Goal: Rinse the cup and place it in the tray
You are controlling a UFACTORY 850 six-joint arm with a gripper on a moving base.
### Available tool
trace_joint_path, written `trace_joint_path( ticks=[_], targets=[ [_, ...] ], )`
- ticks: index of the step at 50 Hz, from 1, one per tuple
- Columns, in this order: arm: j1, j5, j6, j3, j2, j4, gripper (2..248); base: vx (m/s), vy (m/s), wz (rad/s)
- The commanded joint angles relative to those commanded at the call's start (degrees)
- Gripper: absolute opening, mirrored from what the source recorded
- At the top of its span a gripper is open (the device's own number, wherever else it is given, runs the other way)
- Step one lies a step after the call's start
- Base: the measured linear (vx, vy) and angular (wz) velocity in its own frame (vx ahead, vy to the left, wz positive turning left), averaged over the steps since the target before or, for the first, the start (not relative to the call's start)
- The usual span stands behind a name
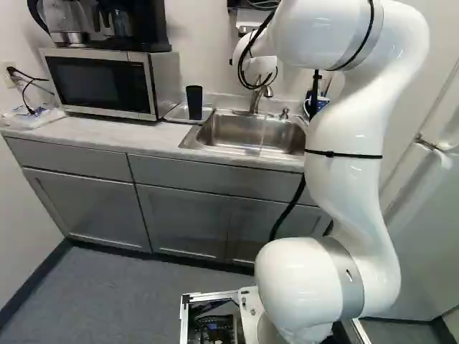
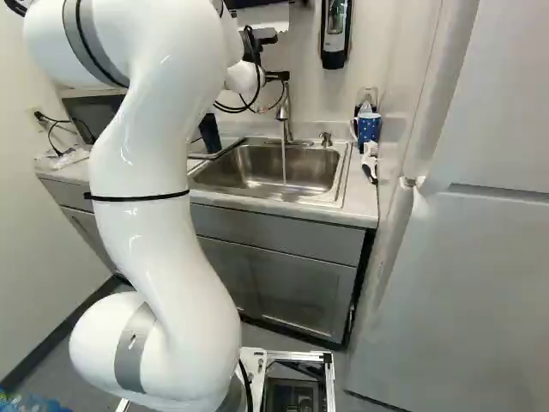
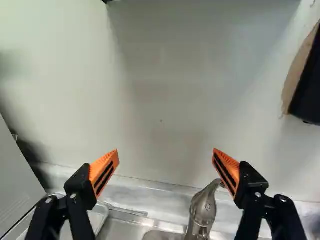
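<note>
Found dark tumbler (image 1: 194,102) in the tray (image 1: 207,113) on the bench (image 1: 100,132), presumably placed there to drain after rinsing; cannot tell whether upright or inverted; noted a stream of water (image 2: 284,163) from faucet (image 2: 286,116) into sink (image 2: 249,167); observed end effector (image 3: 165,150) near faucet with fingers wide apart, gripping nothing, probably poised to stop the flow.

From behind the arm (image 1: 351,165), one left, one right, two base views look ahead and down, sharing the sink (image 2: 257,172); the wrist view faces the wall (image 3: 165,100) close up, behind the faucet (image 3: 203,210).
</note>
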Motion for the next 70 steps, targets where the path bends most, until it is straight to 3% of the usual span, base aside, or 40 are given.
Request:
trace_joint_path(
  ticks=[70],
  targets=[
    [0.0, -5.2, 0.0, 1.6, 1.4, 0.0, 247, 0.0, 0.0, 0.0]
  ],
)
